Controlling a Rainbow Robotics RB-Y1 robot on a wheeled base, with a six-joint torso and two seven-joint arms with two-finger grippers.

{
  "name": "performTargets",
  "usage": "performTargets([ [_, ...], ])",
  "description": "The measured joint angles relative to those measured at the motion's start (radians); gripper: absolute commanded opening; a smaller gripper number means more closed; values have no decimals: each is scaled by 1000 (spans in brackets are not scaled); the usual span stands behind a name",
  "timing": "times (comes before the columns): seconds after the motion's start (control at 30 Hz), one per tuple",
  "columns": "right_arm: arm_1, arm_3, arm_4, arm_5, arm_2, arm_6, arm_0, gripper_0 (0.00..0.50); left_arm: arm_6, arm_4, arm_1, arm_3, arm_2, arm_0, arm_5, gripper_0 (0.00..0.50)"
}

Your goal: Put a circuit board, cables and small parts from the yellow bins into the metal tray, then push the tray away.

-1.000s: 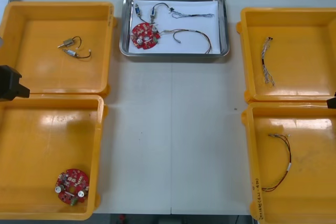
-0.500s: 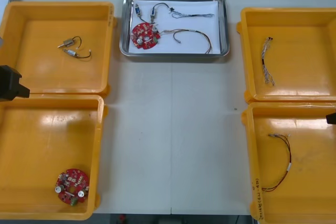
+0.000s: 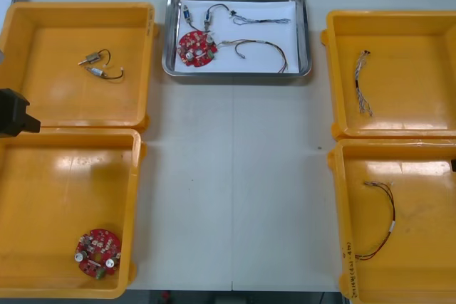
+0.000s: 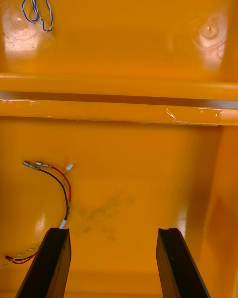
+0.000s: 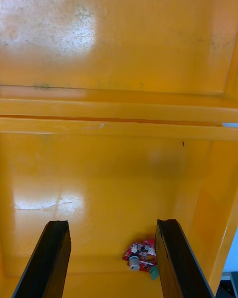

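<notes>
As the left gripper (image 5: 111, 224) hangs open over the left bins, the right gripper (image 4: 113, 231) gapes beside a cable (image 4: 59, 188). Far off sits the metal tray (image 3: 307, 33).

The metal tray (image 3: 308, 33), white inside, is sitting between the far yellow bins (image 3: 78, 6), holding a round red circuit board (image 3: 197, 48), cables (image 3: 251, 21) and small metal parts (image 3: 186, 13). A second board (image 3: 97, 252), more parts (image 3: 98, 66) and two cables (image 3: 363, 83) are lying in the bins.

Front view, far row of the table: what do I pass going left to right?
Far left bin with small metal parts → metal tray → far right bin with a twisted cable.
</notes>
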Motion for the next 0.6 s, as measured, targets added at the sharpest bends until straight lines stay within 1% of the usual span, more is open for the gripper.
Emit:
performTargets([
  [0.13, 0, 0, 0, 0, 0, -29, 7, 500, 0, 0, 0, 0, 0, 0, 0, 500],
  [0.6, 0, -5, -1, 0, 0, -30, 14, 500, 0, 0, 0, 0, 0, 0, 0, 500],
])
